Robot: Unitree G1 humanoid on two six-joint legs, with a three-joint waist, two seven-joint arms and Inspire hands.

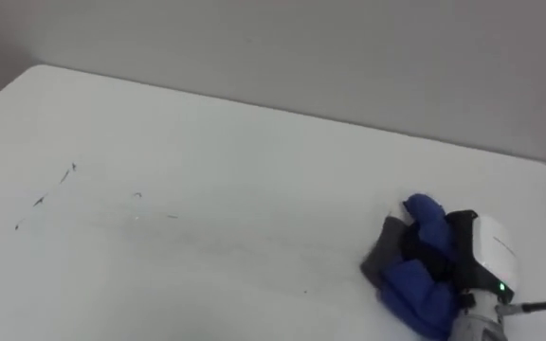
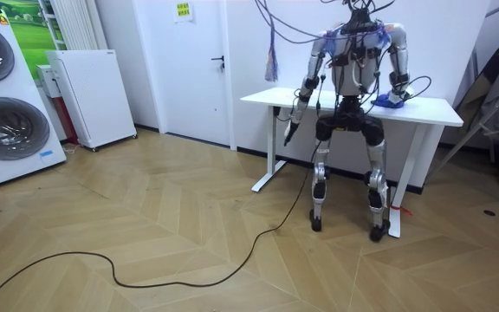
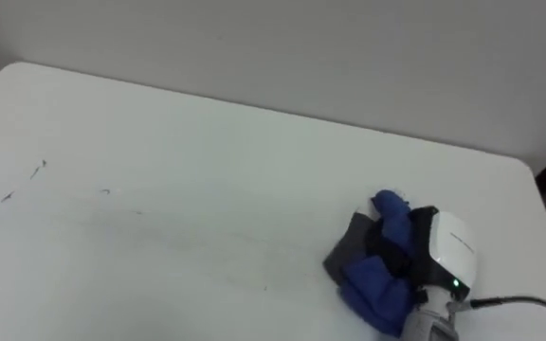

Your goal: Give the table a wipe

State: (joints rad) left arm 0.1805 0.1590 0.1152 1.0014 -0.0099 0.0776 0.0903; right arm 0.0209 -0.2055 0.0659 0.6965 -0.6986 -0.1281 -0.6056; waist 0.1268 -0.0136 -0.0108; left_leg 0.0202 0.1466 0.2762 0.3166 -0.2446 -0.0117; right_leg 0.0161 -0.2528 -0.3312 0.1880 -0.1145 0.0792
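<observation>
The dark fingers (image 1: 423,254) of the right hand (image 1: 486,251) are curled down into a blue cloth (image 1: 415,296) and clamped on it. Blue folds bulge out above and below them, and a grey part of the cloth shows on the side away from the wrist. The hand presses the bundle flat on the desk (image 1: 235,170), near its right end and towards the near edge.

The rest of the white top is bare apart from a few marks (image 1: 44,199). These are thin dark streaks well over to the left, with a couple of fainter specks a little nearer the middle. They lie well apart from the cloth, with a long stretch of clean-looking surface between.

In the room view the robot stands upright against the desk's long side, facing it. Its right arm reaches onto the top, while the left hand (image 2: 290,135) hangs beside the desk's edge on the room view's left, taking no part.

The step in hand looks like a wiping pass with the cloth at the right end, and the marks are not yet reached. The next move probably calls for the right hand to stay at the right end and open, letting go of the cloth. The farthest streaks may sit beyond easy reach of the right arm, so a lean or a sidestep could be needed.
</observation>
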